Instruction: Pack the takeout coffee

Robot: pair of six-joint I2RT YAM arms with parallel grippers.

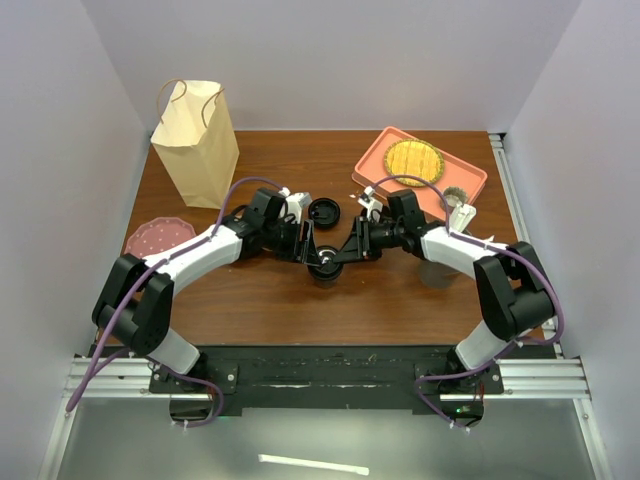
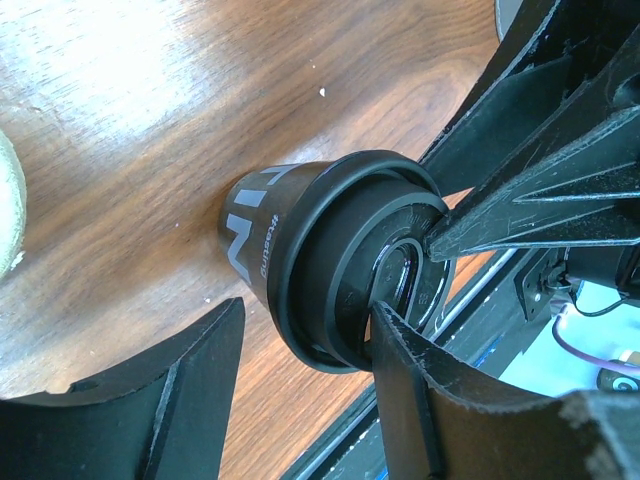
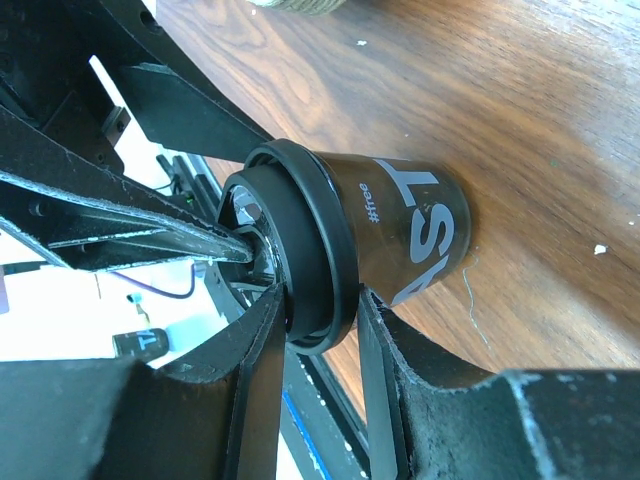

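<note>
The takeout coffee (image 1: 325, 267), a small black paper cup with a black lid, stands on the table mid-front between both grippers. In the left wrist view the cup (image 2: 262, 225) lies between my left gripper's (image 2: 310, 330) wide-apart jaws. One finger (image 2: 425, 390) touches the lid's top and the other stands clear. My right gripper (image 3: 322, 310) is shut on the lid's rim (image 3: 310, 250), one finger on the lid's top and one under the rim against the cup wall (image 3: 420, 215). A loose black lid lies just behind.
A tan paper bag (image 1: 195, 140) stands at the back left. A pink plate (image 1: 158, 237) lies at the left. An orange tray (image 1: 470, 180) with a yellow round item is at the back right, and a grey cup of utensils (image 1: 460, 207) stands beside it.
</note>
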